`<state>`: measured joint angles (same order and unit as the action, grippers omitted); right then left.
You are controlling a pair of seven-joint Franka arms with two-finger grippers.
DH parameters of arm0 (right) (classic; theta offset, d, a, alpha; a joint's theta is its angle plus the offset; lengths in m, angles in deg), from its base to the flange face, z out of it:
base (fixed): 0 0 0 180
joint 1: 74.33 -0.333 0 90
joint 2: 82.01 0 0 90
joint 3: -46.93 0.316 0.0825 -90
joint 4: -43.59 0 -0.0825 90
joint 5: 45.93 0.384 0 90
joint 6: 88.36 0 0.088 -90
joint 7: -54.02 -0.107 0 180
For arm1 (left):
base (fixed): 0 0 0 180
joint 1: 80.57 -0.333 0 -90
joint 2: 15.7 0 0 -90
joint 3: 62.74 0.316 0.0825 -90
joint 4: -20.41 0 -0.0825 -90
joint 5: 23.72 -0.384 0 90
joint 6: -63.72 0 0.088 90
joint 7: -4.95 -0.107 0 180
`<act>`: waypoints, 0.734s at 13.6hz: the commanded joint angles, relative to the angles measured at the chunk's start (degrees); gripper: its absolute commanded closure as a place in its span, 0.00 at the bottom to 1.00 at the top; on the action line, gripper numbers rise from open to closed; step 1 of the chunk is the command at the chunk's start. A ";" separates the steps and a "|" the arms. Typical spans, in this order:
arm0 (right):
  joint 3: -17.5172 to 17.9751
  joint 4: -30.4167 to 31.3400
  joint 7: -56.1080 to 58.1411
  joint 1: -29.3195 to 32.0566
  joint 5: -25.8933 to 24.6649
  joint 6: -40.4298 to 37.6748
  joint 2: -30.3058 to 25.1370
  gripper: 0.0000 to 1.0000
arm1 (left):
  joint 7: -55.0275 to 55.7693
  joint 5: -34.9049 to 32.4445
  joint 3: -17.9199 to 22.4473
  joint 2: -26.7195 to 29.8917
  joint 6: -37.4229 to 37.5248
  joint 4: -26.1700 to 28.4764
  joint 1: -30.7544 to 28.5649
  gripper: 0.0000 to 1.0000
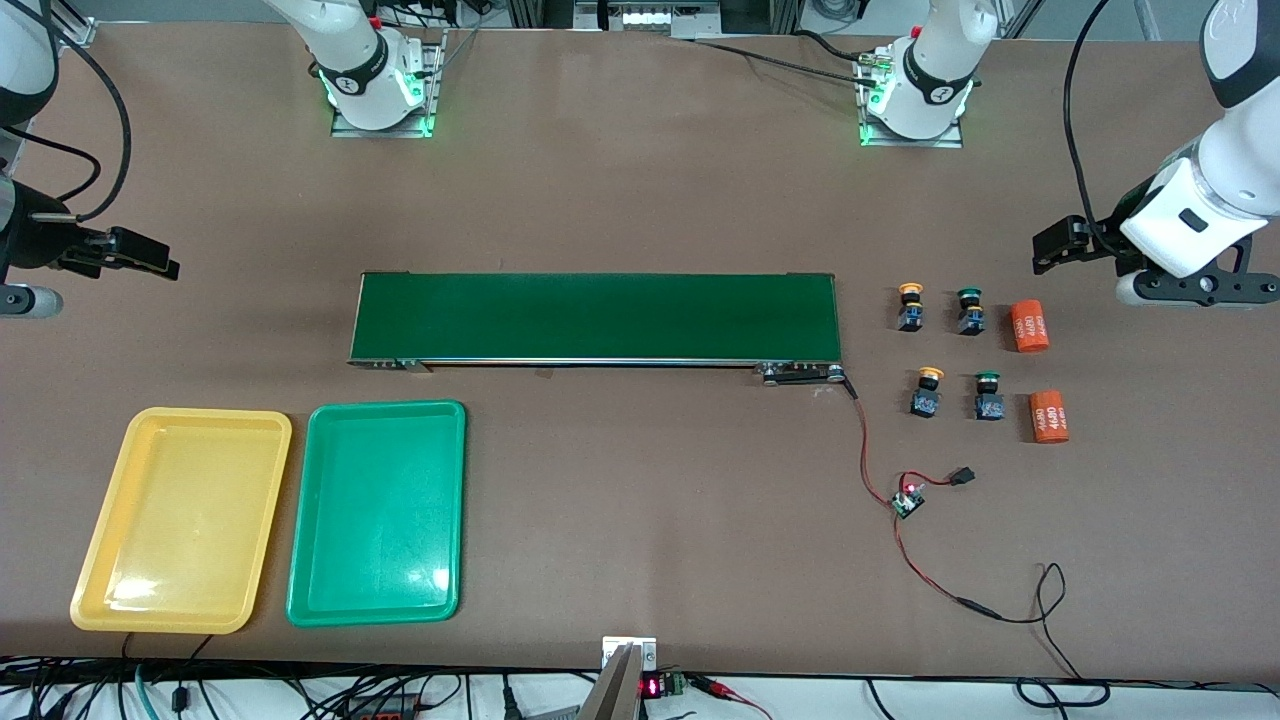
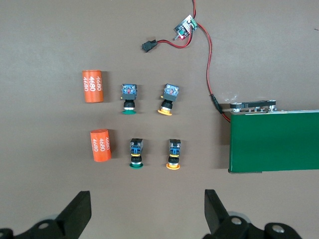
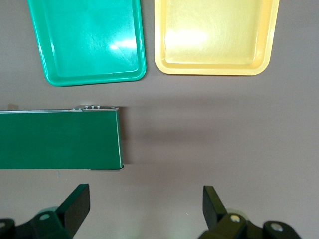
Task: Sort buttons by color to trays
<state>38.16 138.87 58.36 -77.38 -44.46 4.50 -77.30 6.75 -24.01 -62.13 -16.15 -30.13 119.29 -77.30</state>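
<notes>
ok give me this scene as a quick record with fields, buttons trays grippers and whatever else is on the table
yellow buttons: two, on the table at the left arm's end, untouched
green buttons: two, beside the yellow ones
yellow tray: holds nothing, at the right arm's end
green tray: holds nothing, beside the yellow tray
conveyor belt: mid-table, nothing on it
orange cylinders: two, beside the green buttons
left gripper: open, up over the table by the buttons
right gripper: open, up over the table by the belt's end
sorting: not begun

Robotics lab: conveyor belt (image 1: pixel 596 317), wiring
</notes>
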 commanded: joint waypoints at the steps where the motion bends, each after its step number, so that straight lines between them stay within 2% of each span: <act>1: 0.15 0.70 -0.91 -0.03 0.81 0.48 -0.76 0.00 | 0.66 -1.20 -0.08 0.80 0.33 -0.09 -0.02 0.00; 8: 0.15 0.79 -0.91 -0.03 0.81 0.48 -0.76 0.00 | 1.28 -1.03 -0.08 0.54 0.68 0.78 -0.02 0.00; 10: 0.15 0.79 -0.91 -0.11 0.81 0.22 -0.58 0.00 | 1.36 -1.29 -0.08 -1.56 0.60 0.96 0.07 0.00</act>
<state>38.16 138.88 58.35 -77.39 -44.44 4.51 -77.29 7.24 -24.01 -62.13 -16.39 -29.82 119.81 -77.30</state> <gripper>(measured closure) 0.000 0.000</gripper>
